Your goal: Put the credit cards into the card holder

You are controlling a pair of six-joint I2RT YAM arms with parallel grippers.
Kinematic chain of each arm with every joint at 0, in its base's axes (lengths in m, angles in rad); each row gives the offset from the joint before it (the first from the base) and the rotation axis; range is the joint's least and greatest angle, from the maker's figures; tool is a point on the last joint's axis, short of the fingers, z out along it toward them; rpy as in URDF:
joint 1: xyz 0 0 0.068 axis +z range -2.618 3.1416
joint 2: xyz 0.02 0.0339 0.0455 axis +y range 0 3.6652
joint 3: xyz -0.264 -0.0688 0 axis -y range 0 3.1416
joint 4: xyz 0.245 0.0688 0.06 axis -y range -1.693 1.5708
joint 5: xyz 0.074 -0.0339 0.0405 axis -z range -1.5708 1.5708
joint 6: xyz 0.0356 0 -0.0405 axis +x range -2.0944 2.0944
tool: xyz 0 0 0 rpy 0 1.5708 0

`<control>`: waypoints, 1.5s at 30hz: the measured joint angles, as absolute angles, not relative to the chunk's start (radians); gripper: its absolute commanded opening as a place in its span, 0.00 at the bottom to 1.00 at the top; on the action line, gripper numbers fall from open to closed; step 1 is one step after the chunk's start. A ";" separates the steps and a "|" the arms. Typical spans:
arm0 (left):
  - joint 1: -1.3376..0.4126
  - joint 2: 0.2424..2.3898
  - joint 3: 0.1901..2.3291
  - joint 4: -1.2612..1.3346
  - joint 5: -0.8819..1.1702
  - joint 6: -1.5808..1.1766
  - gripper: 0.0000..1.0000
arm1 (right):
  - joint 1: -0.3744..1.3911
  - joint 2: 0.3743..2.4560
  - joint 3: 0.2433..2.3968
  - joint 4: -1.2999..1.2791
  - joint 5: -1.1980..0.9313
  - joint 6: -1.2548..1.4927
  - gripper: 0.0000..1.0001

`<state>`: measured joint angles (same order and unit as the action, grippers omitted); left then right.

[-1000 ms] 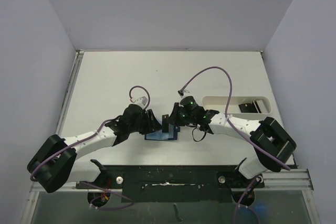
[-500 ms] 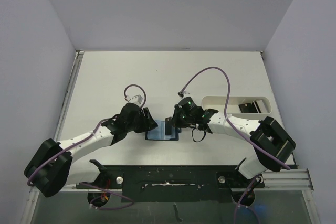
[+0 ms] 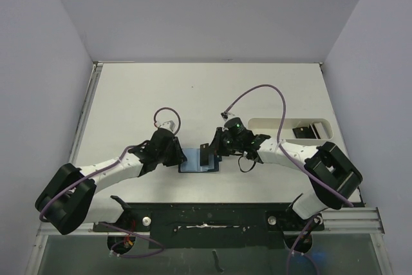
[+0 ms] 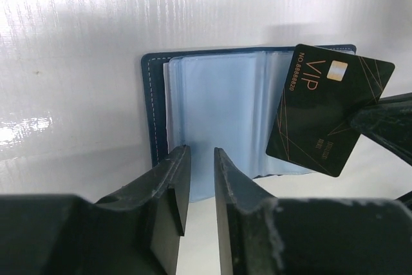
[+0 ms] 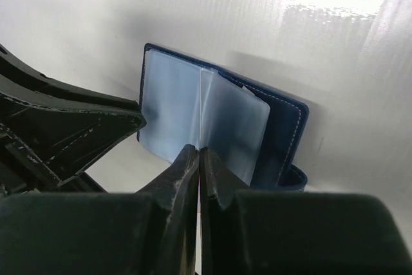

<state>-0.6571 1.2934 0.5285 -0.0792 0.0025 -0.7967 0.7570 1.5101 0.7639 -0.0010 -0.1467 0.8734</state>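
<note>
Holding a black card (image 4: 325,117) over the open card holder (image 4: 219,101) on the white bench (image 4: 77,62).
The right end effector (image 5: 198,156) pinches the tilted card above the blue pockets; the left end effector (image 4: 199,159) stands slightly parted at the holder's edge.

One card holder (image 4: 219,114), open, at the left gripper's (image 4: 198,156) fingertips; one black card (image 4: 325,111) pinched between the right gripper's (image 5: 199,152) fingers; one white tray (image 3: 261,122), well apart from both pairs of fingers; dark cards (image 3: 309,131) inside it, number not tellable; two grippers.
</note>
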 measured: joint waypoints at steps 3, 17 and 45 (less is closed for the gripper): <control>-0.657 1.299 0.527 -0.078 0.003 -0.795 0.15 | 0.743 1.534 0.760 0.041 -0.190 0.885 0.00; -0.657 1.314 0.504 -0.063 0.005 -0.793 0.14 | 0.712 1.571 0.716 0.128 -0.274 0.955 0.00; -0.653 1.259 0.480 -0.146 0.006 -0.829 0.12 | 0.699 1.633 0.677 0.212 -0.346 1.028 0.00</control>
